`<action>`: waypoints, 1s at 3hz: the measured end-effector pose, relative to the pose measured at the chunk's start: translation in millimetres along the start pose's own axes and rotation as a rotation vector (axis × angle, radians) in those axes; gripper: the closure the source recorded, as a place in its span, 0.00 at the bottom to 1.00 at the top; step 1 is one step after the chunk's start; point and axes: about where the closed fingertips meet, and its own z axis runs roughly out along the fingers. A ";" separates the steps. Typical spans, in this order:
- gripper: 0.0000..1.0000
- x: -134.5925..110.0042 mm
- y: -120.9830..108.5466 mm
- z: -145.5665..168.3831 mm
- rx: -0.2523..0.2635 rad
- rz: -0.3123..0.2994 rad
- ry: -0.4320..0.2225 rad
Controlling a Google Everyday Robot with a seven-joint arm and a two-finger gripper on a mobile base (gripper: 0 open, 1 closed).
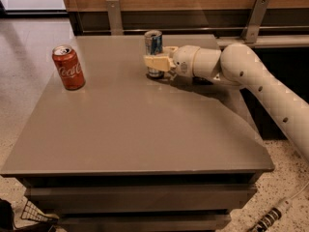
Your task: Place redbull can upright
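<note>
The redbull can (pixel 153 45), slim, dark blue and silver, stands upright on the grey table (pixel 140 124) near its far edge. My gripper (pixel 155 62) reaches in from the right on a white arm, and its cream fingers (pixel 155 62) are opening around the can's lower half. The can's base is at the table surface.
A red Coca-Cola can (pixel 68 67) stands upright at the table's far left. A wooden wall panel with metal brackets (pixel 114 14) runs behind the table. A dark object (pixel 203 81) lies behind my wrist, mostly hidden. Speckled floor lies right of the table.
</note>
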 end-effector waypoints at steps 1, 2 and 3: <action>0.54 -0.5 0.1 0.0 0.000 0.000 0.000; 0.23 -0.7 0.4 0.3 -0.001 0.000 0.000; 0.01 -0.8 2.3 2.7 -0.005 0.000 0.000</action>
